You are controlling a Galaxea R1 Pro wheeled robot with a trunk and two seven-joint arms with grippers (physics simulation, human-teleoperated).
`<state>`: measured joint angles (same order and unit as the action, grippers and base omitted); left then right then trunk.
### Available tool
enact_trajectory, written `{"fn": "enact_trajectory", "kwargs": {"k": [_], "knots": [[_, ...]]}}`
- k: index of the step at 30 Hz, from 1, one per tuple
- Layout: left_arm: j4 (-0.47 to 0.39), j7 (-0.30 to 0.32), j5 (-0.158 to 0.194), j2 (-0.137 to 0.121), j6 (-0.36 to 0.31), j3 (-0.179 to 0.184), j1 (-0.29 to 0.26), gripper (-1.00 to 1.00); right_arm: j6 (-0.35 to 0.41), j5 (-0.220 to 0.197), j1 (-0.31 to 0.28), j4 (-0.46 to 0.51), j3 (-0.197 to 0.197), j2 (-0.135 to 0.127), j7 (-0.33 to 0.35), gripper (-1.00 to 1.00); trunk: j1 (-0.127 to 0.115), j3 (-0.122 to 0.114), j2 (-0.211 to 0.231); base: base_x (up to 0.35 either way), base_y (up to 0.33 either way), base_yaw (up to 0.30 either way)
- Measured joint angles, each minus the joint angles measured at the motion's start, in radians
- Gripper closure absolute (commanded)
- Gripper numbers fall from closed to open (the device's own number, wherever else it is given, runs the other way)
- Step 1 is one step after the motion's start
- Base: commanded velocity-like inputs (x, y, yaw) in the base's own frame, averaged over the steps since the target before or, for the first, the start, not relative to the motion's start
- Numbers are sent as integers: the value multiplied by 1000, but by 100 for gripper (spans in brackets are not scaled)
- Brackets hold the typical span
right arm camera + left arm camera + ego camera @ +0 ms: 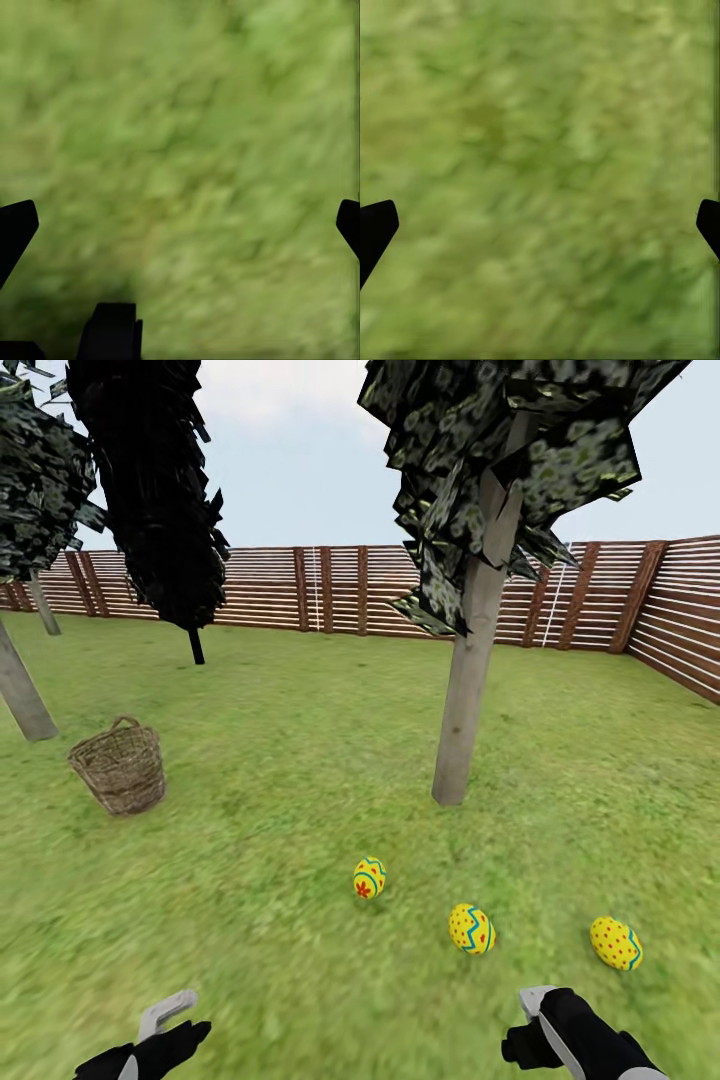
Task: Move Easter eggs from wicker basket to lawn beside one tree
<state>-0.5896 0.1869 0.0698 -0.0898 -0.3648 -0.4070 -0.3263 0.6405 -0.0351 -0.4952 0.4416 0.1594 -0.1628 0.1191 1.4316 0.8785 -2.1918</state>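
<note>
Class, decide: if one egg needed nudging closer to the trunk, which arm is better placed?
Right, probably. The right gripper hangs open nearest the eggs, which lie right of centre; the left gripper is farther off.

Your left gripper (540, 225) and right gripper (180, 225) both hang low, fingers spread wide apart, nothing between them.

Slatted wooden fence (340, 590), pale sky (300, 450), black tree (150, 490)
</note>
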Motion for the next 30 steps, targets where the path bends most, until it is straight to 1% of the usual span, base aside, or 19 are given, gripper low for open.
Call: {"fn": "enact_trajectory", "kwargs": {"k": [17, 22, 30], "knots": [[37, 0, -2, 2, 0, 4, 0, -100, 0, 1, 0, -3, 0, 3, -3, -100, -65, -53, 119, 0, 0, 0], [41, 0, -2, 2, 0, 4, 0, -100, -1, 4, 0, -27, 1, 4, -4, -100, -84, -69, 154, 0, 0, 0], [42, 0, -3, 2, -1, 5, 0, -100, -1, 7, 0, -33, 2, 4, -4, -100, -115, -94, 210, 0, 0, 0]]}}
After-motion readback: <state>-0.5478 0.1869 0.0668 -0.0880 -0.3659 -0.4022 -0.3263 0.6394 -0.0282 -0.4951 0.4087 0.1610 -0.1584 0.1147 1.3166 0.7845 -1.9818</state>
